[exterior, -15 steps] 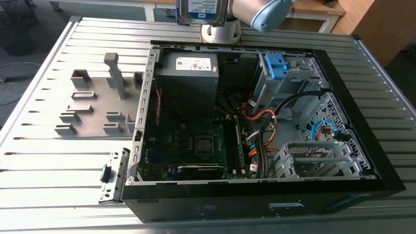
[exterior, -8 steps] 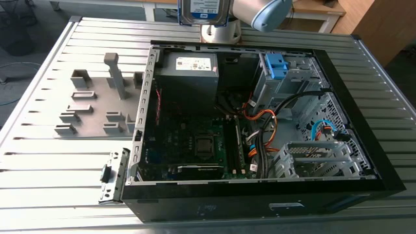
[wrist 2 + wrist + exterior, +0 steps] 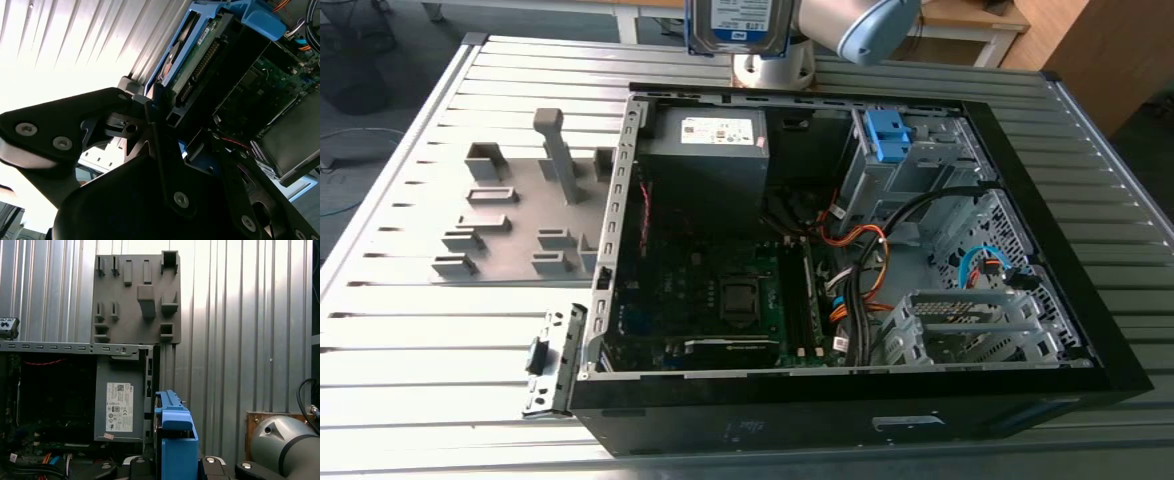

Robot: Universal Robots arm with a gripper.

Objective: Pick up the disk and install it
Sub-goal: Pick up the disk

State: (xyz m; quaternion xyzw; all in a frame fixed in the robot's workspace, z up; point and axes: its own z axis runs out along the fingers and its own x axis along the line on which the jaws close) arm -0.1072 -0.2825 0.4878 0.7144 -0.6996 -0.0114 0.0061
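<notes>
Closest to the second wrist view's lens: black gripper (image 3: pixel 167 117), clenched on the disk (image 3: pixel 197 57) by the end of its blue caddy, connector edge showing. Held it upright and clear of everything in the exterior view, up by the arm above the far rim of the open computer case (image 3: pixel 854 405), label toward that camera. Showed the caddy's blue edge in the first wrist view, with the stickered power supply (image 3: pixel 120 405) beyond it. Judged the pick-up done and the carry to the case in hand; not yet installed. Seating likely called for squaring the caddy with the drive cage (image 3: pixel 914 165), where a bare blue bracket (image 3: pixel 887 135) sat, and for keeping off the loose cables (image 3: pixel 867 250) below.
</notes>
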